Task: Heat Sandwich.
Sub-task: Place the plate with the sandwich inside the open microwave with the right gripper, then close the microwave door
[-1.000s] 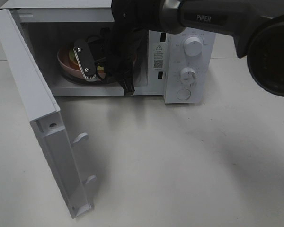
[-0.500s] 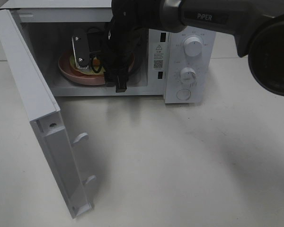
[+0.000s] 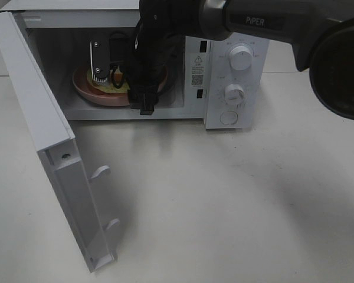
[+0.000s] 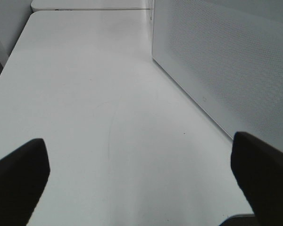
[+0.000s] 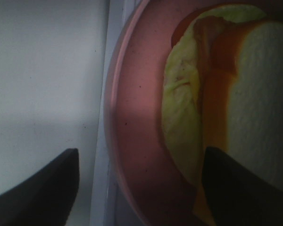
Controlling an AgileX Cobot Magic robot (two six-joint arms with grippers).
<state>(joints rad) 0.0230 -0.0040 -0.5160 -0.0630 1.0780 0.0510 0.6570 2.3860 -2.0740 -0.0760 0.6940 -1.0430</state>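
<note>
The right gripper is hovering, jaws wide and empty, over the white-bread sandwich on the round pink plate, while the left gripper is likewise gaping empty.

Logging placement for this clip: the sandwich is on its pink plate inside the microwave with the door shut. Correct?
No. The door stands wide open, per the exterior high view. The sandwich is on its pink plate inside the microwave.

The white-bread sandwich with orange crust lies on the pink plate
</note>
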